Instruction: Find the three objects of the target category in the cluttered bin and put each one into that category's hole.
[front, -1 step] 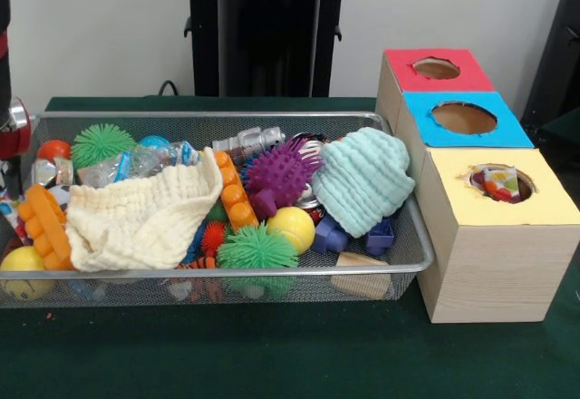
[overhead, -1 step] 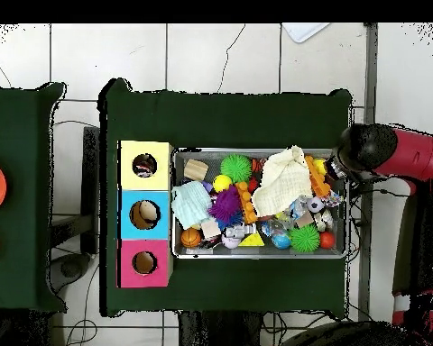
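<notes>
Nearest, on the green surface (front, -1 step: 290,354), a yellow-topped box (front, -1 step: 494,236) is seen with something coloured already in its hole, so at least one item is judged delivered. Left of it, the wire bin (front, -1 step: 412,258) is crowded with toys and a cream cloth (front, -1 step: 145,218); the target category cannot be told. No writing is legible. Farthest, the arm (overhead, -1 step: 409,158) is seen at the bin's end; the jaws' state cannot be told.

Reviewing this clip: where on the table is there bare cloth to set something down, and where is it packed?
Bare green cloth runs along the front of the wire bin and the yellow box. In the overhead view, more open cloth lies between the bin and the table edge. The bin itself is packed with toys and a cream cloth, leaving no bare floor.
</notes>
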